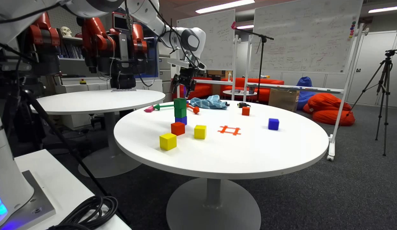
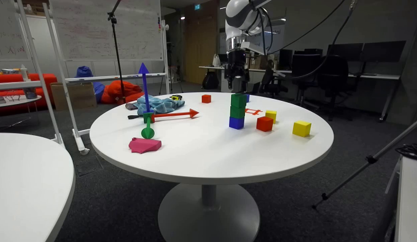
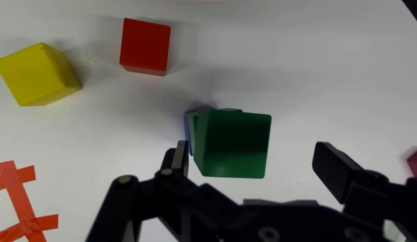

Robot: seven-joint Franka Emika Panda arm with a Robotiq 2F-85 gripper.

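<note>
My gripper is open and empty, and shows in both exterior views (image 1: 182,91) (image 2: 237,88) just above a stack of cubes. The stack has a top green cube (image 1: 180,103) (image 2: 238,100), a lower green cube (image 1: 180,112) (image 2: 237,112) and a blue cube (image 1: 181,120) (image 2: 236,122) at the bottom. In the wrist view the gripper (image 3: 251,145) has the top green cube (image 3: 236,139) between its fingers in the picture, nearer the left finger. The lower cubes are mostly hidden there. A red cube (image 3: 145,45) and a yellow cube (image 3: 34,74) lie beside the stack.
Another yellow cube (image 1: 168,141) is near the round table's edge. A red cube (image 1: 245,111), a blue cube (image 1: 273,124) and orange tape (image 1: 229,130) are farther off. A three-arrow model (image 2: 148,117), pink piece (image 2: 144,145) and blue cloth (image 2: 161,105) lie on the other side.
</note>
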